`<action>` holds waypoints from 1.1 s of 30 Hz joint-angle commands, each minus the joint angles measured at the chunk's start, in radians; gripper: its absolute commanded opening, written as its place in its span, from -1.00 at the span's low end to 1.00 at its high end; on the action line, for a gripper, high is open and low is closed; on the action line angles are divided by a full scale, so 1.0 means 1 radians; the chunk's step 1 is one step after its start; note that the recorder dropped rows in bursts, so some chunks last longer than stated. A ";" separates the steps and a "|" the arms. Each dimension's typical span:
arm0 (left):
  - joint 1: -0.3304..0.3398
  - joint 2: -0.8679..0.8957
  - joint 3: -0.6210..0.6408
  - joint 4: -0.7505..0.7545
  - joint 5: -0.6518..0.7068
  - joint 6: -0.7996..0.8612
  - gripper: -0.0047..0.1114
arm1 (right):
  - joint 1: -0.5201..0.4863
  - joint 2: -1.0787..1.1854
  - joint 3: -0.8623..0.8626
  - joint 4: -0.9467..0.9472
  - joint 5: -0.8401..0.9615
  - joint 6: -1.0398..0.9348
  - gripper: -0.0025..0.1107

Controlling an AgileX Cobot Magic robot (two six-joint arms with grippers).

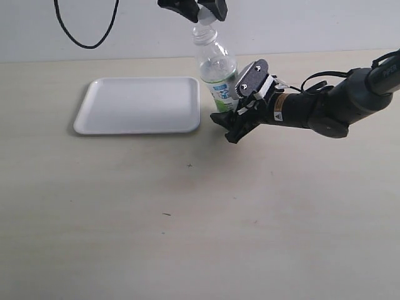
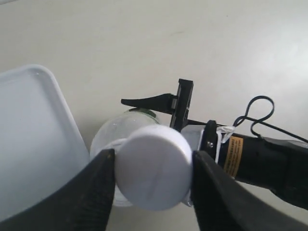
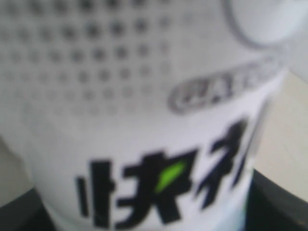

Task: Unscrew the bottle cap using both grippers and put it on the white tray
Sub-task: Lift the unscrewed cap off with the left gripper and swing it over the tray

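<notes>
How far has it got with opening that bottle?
Gripping looks done: the right hand holds the bottle, and the left hand clamps the bottle cap from above. Unscrewing is done; the cap is off the bottle. Left: carrying it to the white tray, which holds nothing.

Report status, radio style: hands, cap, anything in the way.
Left hand shut on cap, clear of bottle. Right hand shut on bottle, upright beside tray. Nothing between cap and tray.
</notes>
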 commanded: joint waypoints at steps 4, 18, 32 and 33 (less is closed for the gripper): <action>0.036 -0.057 -0.002 -0.012 -0.015 -0.007 -0.92 | 0.002 -0.006 -0.001 0.032 0.020 0.036 -0.96; 0.079 -0.061 0.065 0.002 -0.001 0.168 -0.92 | 0.002 -0.006 -0.001 0.121 0.020 0.060 -0.96; 0.140 -0.052 0.375 0.015 -0.245 0.349 -0.92 | 0.002 -0.006 -0.001 0.121 0.020 0.060 -0.96; 0.140 -0.045 0.395 0.026 -0.271 0.351 -0.92 | 0.002 -0.006 -0.001 0.118 0.020 0.060 -0.96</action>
